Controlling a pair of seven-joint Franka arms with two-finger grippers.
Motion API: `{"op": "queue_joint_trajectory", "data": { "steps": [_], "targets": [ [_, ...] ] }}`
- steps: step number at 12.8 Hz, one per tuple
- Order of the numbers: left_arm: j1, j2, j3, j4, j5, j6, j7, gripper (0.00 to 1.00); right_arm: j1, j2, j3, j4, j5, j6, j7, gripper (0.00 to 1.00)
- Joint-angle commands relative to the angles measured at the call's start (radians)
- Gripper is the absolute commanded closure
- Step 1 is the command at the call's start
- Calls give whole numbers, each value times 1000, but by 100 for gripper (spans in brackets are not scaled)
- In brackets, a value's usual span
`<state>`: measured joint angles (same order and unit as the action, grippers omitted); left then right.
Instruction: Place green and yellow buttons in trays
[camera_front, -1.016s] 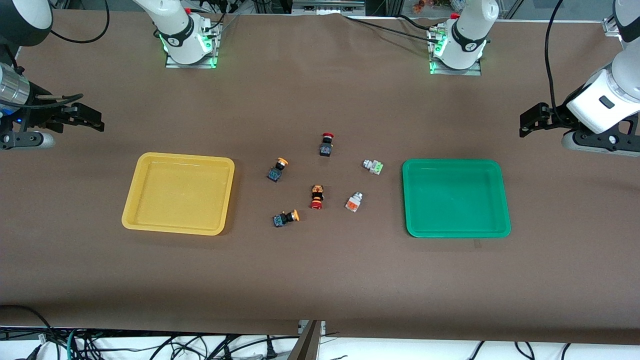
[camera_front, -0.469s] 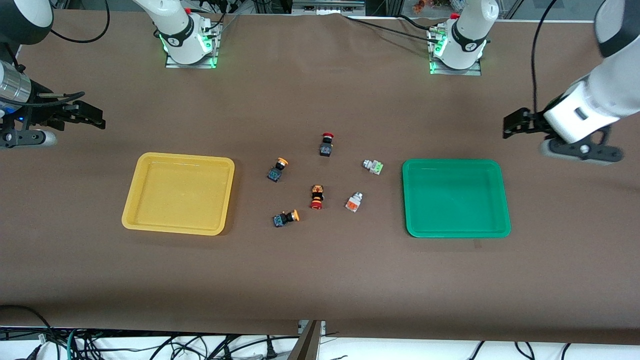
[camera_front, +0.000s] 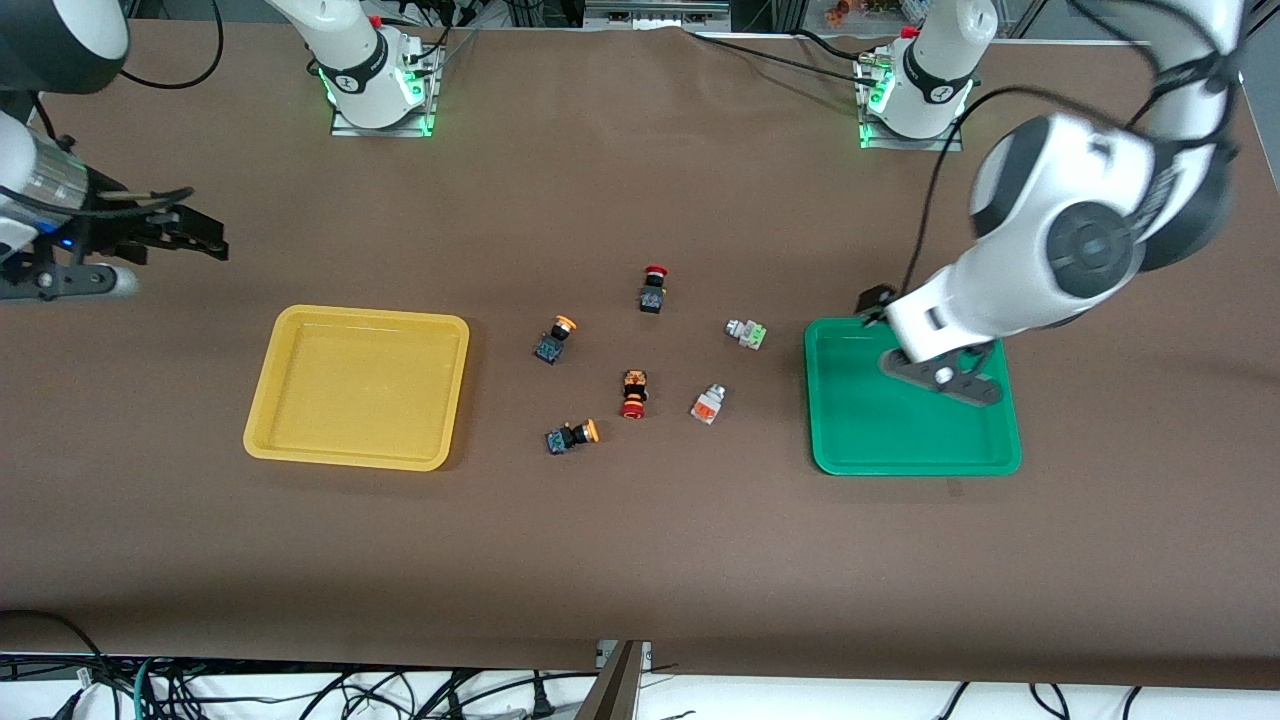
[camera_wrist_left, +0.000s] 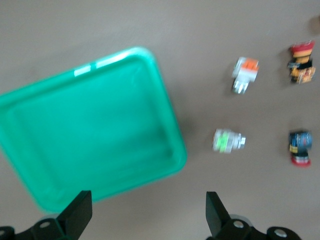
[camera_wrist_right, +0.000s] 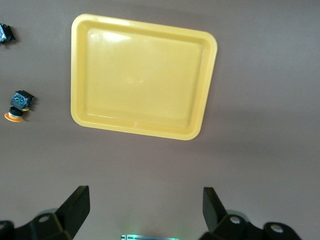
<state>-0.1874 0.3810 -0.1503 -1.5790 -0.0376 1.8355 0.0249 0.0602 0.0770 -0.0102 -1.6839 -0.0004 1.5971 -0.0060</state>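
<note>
The yellow tray (camera_front: 300, 440) and the green tray (camera_front: 860, 440) are both empty. Between them lie two yellow-capped dark buttons (camera_front: 555, 340) (camera_front: 571, 436), a grey-white button with a lime-green part (camera_front: 747, 333) and a grey-white button with an orange part (camera_front: 707, 403). My left gripper (camera_front: 875, 298) is open and empty, over the table at the green tray's corner that is farther from the camera and toward the buttons. In the left wrist view the left gripper (camera_wrist_left: 145, 210) shows the green tray (camera_wrist_left: 90, 135) and the lime-green button (camera_wrist_left: 227, 141). My right gripper (camera_front: 205, 245) (camera_wrist_right: 145, 205) is open and empty above bare table, with the yellow tray (camera_wrist_right: 142, 75) nearer the camera.
Two red mushroom-capped buttons, one dark and one orange-yellow, lie among the others. The arm bases (camera_front: 380, 90) (camera_front: 915, 95) stand along the table edge farthest from the camera. Brown cloth covers the table.
My left arm has swung in from the table's end and now hangs over the green tray's corner. My right gripper has drifted slightly toward the middle. No button has moved.
</note>
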Motion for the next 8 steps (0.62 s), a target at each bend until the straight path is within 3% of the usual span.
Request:
{"op": "queue_joint_trajectory", "data": {
  "steps": [1, 2, 5, 8],
  "targets": [
    [-91, 106, 8, 33, -18, 192, 7, 0, 79, 110, 9, -2, 22, 79, 130, 0],
    [-153, 151, 9, 33, -16, 288, -8, 0, 98, 137, 9, -2, 45, 105, 159, 0],
    [-205, 306, 11, 21, -4, 601, -48, 0, 162, 231, 9, -2, 112, 185, 315, 0],
    [-280, 395, 18, 16, -4, 683, -56, 0, 225, 325, 9, 0, 198, 314, 603, 0]
  ]
}}
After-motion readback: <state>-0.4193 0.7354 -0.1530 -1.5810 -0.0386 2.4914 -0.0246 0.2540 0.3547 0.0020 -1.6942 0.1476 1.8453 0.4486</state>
